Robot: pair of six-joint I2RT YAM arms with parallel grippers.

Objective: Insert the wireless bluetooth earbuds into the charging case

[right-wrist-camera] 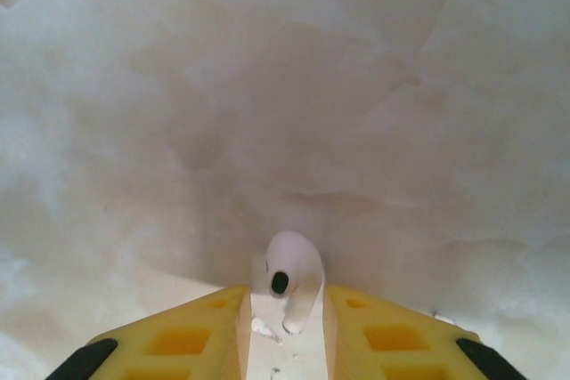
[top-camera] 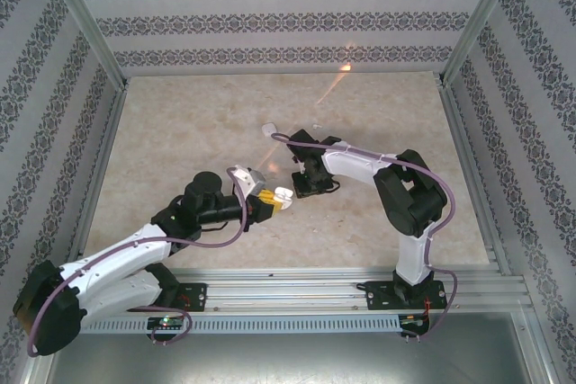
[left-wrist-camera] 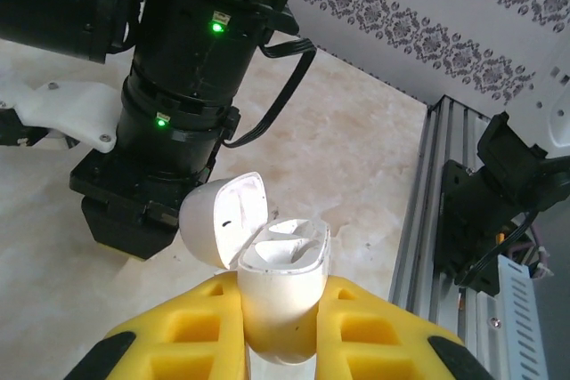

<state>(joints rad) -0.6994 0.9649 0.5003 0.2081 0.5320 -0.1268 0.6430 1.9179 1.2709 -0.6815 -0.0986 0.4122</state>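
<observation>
Marbled beige table runs under both arms, with patterned walls around it. The right pincer is part open around an earbud on the table, not yet pinching it between the yellow pads. The earbud's rounded head and dark opening poke out past the tips, and its stem runs back into the gap. Just beside it, the left pincer is clamped on the lower body of the case and holds it upright. The lid is flipped open and leans toward the right arm. Two wells show inside the rim, though I cannot tell whether either is filled. Beyond the case, well apart from it toward the far wall, a loose earbud lies on the table. The step in hand looks like picking the earbud up from the table, to then carry it over the case and lower it stem first into a well. The main risk comes from how little there is to hold: the earbud is smooth and tiny, so it may twist or pop free if it meets the rim at an angle. The open lid stands on the approach side, and a nudge from the right fingers could snap it shut or turn the case in the left grip. The wrong well would also refuse the earbud.
</observation>
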